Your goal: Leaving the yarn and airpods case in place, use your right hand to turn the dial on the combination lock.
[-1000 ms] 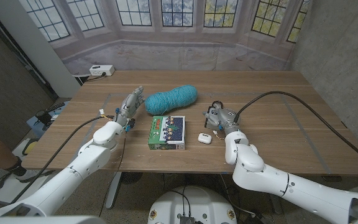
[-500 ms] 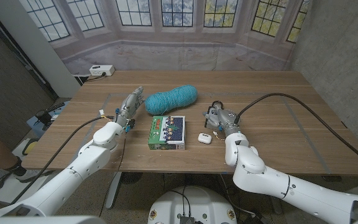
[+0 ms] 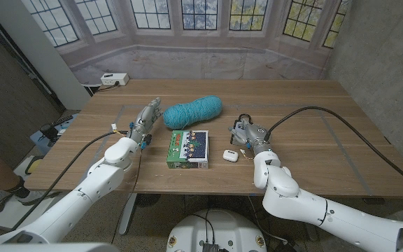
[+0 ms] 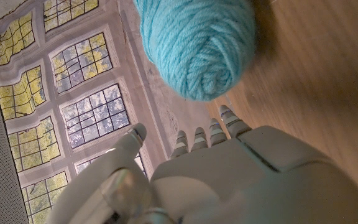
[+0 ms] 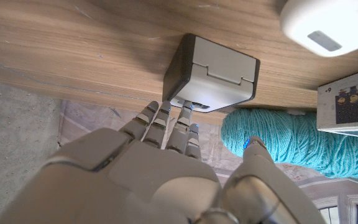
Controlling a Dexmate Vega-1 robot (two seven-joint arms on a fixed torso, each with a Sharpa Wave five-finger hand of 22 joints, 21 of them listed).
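Observation:
The combination lock (image 3: 241, 124) (image 5: 213, 78), a grey and black block with a dark shackle, lies right of centre on the table. My right hand (image 3: 250, 135) (image 5: 166, 168) is at the lock, its fingertips (image 5: 178, 114) touching the lock's edge and the thumb held apart. The dial is hidden. The white airpods case (image 3: 230, 156) (image 5: 331, 25) lies just beside that hand, nearer the table's front. The teal yarn (image 3: 192, 110) (image 4: 197, 43) (image 5: 291, 140) lies mid-table. My left hand (image 3: 145, 119) (image 4: 210, 180) stands left of the yarn with straight fingers, holding nothing.
A green printed box (image 3: 188, 148) (image 5: 350, 102) lies in front of the yarn, left of the airpods case. A white power strip (image 3: 114, 80) sits at the table's (image 3: 313, 105) far left corner. A black cable (image 3: 341, 122) arcs over the table's right side.
My right forearm has shifted very slightly; its hand stays at the lock. The yarn, case, box and left hand have not moved.

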